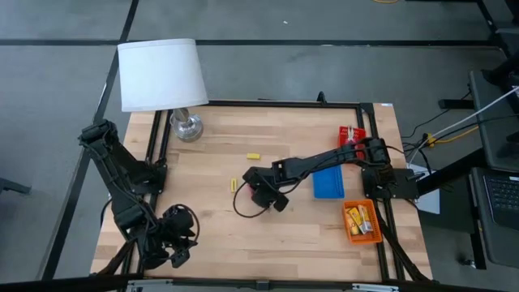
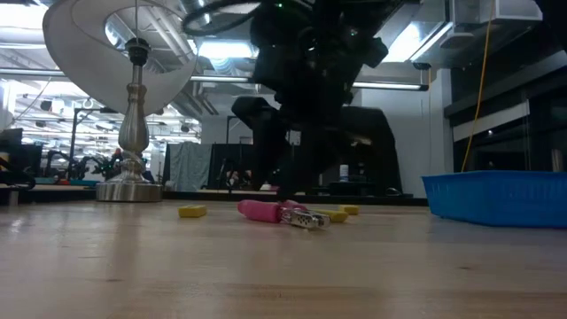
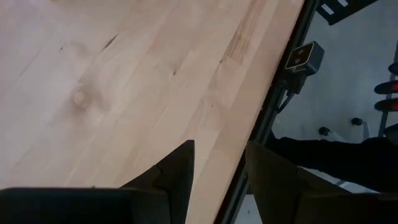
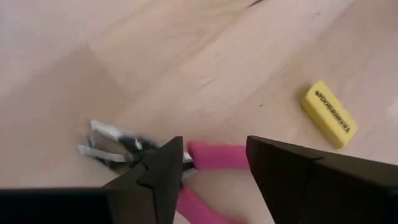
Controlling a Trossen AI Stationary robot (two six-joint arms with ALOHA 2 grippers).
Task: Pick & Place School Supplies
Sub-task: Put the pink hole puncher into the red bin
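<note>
**Q:** At table centre, what is listed, and why is it placed so?

**A:** Item one: pink-handled tool point(image 4: 205, 162), lying flat on the table point(image 1: 211, 227), silver tip pointed away from the handles. The right gripper point(image 4: 214, 165) is set low over it, jaws parted to either side of the handles; a closed grip is not shown, and contact cannot be told. A straddle for pick-up is judged.

**Q:** And the remaining stock?

**A:** Item two: yellow oblong piece point(image 4: 328, 114), loose, near the tool but apart. Yellow packs point(image 1: 358, 219) are held in the orange tray point(image 1: 362, 237), presumably sorted. The blue tray point(image 1: 328, 183) and red tray point(image 1: 352, 134) are noted alongside. The left gripper point(image 3: 217, 177) is parked at the near table edge, jaws partly open, nothing held.
</note>
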